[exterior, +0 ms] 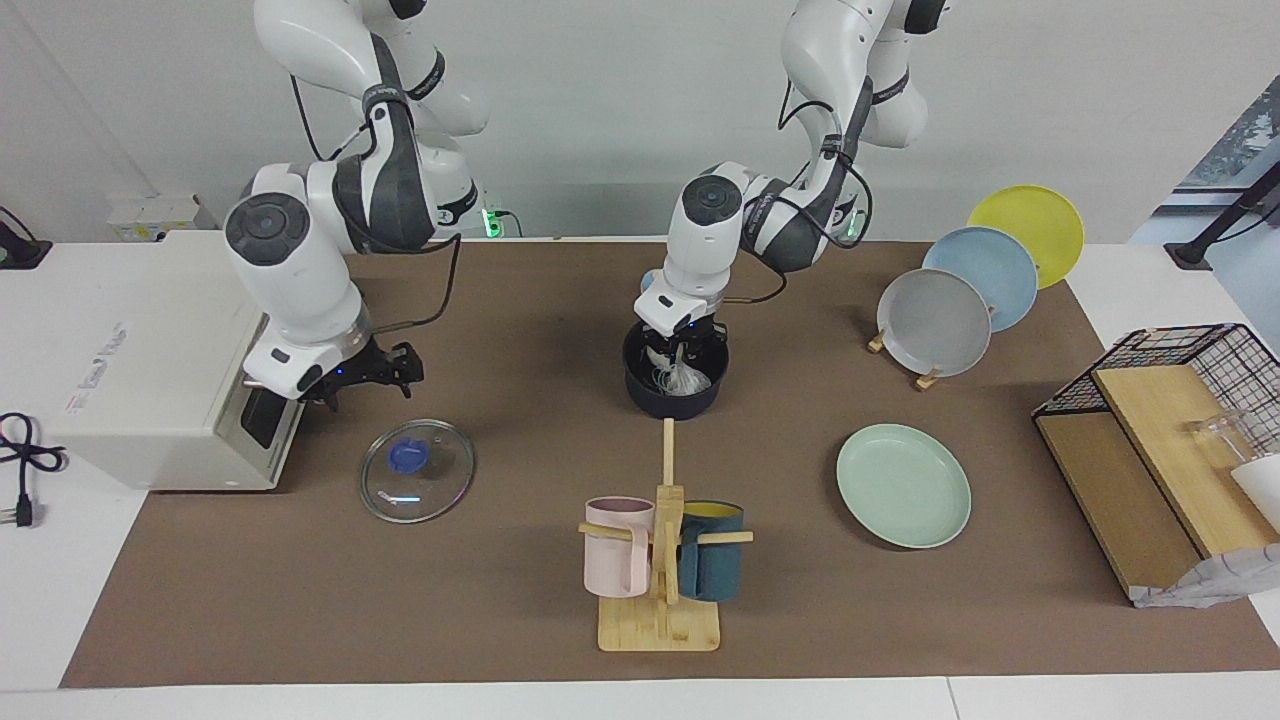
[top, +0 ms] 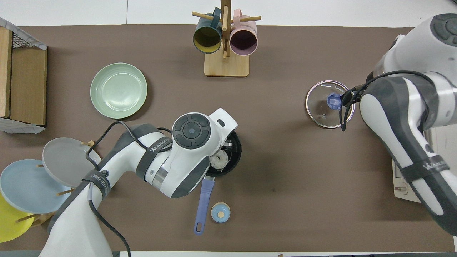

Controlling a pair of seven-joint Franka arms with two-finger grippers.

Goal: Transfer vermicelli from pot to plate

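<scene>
While we go down from the biggest thing to the smallest, we note each on its own line.

Table mat [exterior: 520, 600]: we see a brown mat that covers most of the white table and carries nearly everything below.
White box [exterior: 150, 360]: we find it at the right arm's end of the table, partly off the mat.
Wire rack [exterior: 1190, 400]: we see it at the left arm's end, with wooden boards in it.
Plate stand: we count a grey plate [exterior: 933, 322], a light blue plate [exterior: 982, 278] and a yellow plate [exterior: 1030, 233] on edge near the left arm's base.
Mug tree [exterior: 662, 580]: we see a pink mug [exterior: 617, 547] and a dark teal mug [exterior: 712, 565] hung on it, farther from the robots than the pot.
Plate [exterior: 903, 485]: we see the mint-green one flat and bare on the mat, toward the left arm's end and farther from the robots than the pot.
Glass lid [exterior: 417, 470]: we see it flat on the mat, toward the right arm's end, blue knob up.
Pot [exterior: 640, 385]: we see it mid-table, its blue handle [top: 204, 205] pointing toward the robots.
Left gripper [exterior: 682, 362]: we see it reaching down inside the pot, at the noodles; we cannot tell whether its claw is clenched or released.
Right gripper [exterior: 385, 375]: we see it waiting in the air just beside the white box, over the mat near the glass lid; its claw is wide open.
Vermicelli [exterior: 688, 380]: we see a whitish bundle inside the pot, under the left gripper.
Small blue disc [top: 220, 212]: we see it on the mat just beside the handle.
</scene>
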